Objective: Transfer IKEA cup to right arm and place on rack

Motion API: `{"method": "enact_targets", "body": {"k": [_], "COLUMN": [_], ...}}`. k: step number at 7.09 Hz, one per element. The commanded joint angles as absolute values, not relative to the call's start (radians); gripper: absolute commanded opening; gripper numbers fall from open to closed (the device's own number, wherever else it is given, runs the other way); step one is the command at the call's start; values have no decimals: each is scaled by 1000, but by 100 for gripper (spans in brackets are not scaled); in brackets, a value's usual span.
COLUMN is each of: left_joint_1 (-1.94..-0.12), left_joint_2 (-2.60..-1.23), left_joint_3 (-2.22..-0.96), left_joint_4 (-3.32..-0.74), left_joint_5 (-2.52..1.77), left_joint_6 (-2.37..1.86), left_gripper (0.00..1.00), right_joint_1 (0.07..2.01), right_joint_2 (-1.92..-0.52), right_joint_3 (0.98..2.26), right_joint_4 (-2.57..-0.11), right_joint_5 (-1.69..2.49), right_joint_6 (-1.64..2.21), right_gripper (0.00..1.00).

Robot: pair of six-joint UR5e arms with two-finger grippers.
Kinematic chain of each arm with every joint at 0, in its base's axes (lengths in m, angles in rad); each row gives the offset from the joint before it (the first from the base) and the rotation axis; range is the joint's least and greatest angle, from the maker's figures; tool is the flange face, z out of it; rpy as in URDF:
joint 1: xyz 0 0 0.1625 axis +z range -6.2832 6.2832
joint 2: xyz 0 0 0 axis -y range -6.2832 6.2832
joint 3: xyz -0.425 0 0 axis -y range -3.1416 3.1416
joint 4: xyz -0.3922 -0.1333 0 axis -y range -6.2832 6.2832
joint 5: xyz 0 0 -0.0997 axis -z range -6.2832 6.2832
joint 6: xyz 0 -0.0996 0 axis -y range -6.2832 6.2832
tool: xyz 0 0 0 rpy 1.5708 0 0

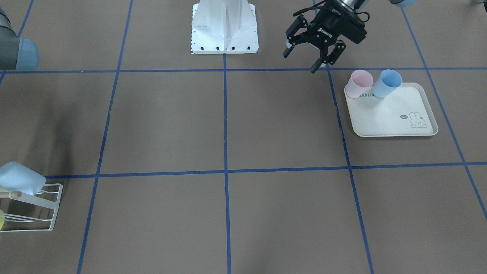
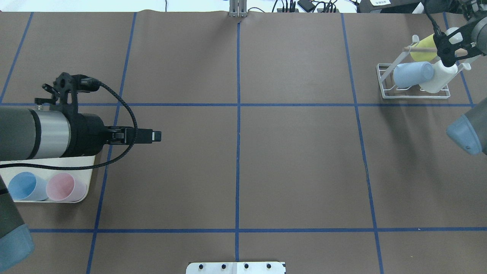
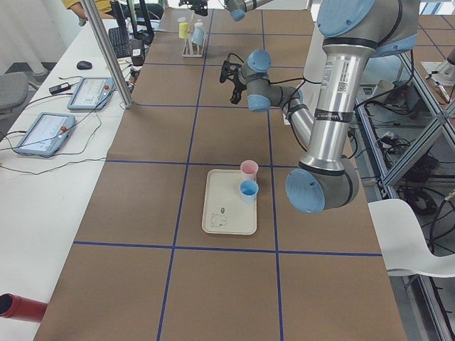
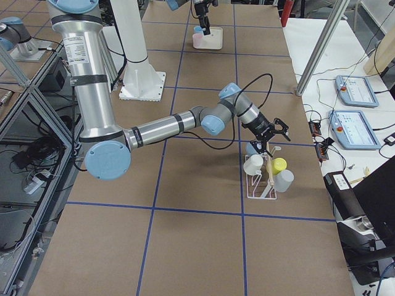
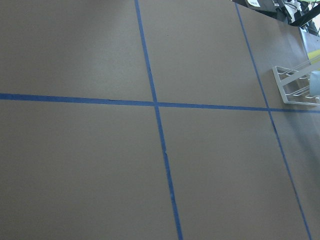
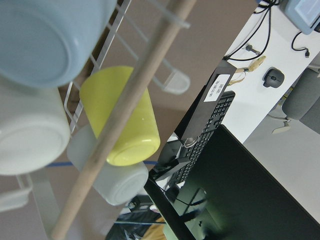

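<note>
The white wire rack [image 2: 384, 82] with its wooden dowel stands at the far right; it also shows in the front view [image 1: 49, 205]. It holds a light blue cup [image 2: 412, 74], two white cups [image 2: 439, 78] and a yellow cup [image 2: 422, 53]. My right gripper [image 2: 452, 47] hovers just above the rack, jaws apart and empty; its wrist view shows the dowel [image 6: 130, 105] and the cup bottoms close up. My left gripper [image 1: 304, 61] is open and empty, raised over the table beside the tray. A pink cup [image 1: 358, 83] and a blue cup [image 1: 387, 83] stand on the tray.
The cream rabbit-print tray [image 1: 395, 114] lies under my left arm, near the table's left edge in the overhead view [image 2: 49, 161]. The white robot base [image 1: 224, 26] sits at the near middle edge. Blue tape lines grid the brown table.
</note>
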State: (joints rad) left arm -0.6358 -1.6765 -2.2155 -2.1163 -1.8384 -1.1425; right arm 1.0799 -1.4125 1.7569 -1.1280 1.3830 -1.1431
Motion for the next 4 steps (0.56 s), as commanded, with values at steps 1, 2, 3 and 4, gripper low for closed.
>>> {"method": "enact_targets", "body": {"k": [1, 2, 3, 4], "left_joint_1": [-728, -779, -837, -886], "left_joint_2": [-1526, -1464, -1412, -1381], "left_joint_3": [-2255, -2258, -2258, -2257], "left_joint_4": [-2103, -2108, -2112, -2115], "left_joint_5": [-1844, -1868, -1893, -1891], "left_joint_6": [-921, -822, -723, -697], "left_gripper": [100, 100, 100, 100], "right_joint_1": [1080, 1080, 1080, 1077], "right_joint_2": [-1420, -1454, -1477, -1479], "right_joint_3": [1917, 1966, 2012, 2055], "right_joint_4": [-1302, -1305, -1298, -1295], "right_joint_5": [1568, 1666, 1763, 1816], "right_joint_6": [-834, -702, -532, -382], "right_gripper": [100, 100, 100, 100]}}
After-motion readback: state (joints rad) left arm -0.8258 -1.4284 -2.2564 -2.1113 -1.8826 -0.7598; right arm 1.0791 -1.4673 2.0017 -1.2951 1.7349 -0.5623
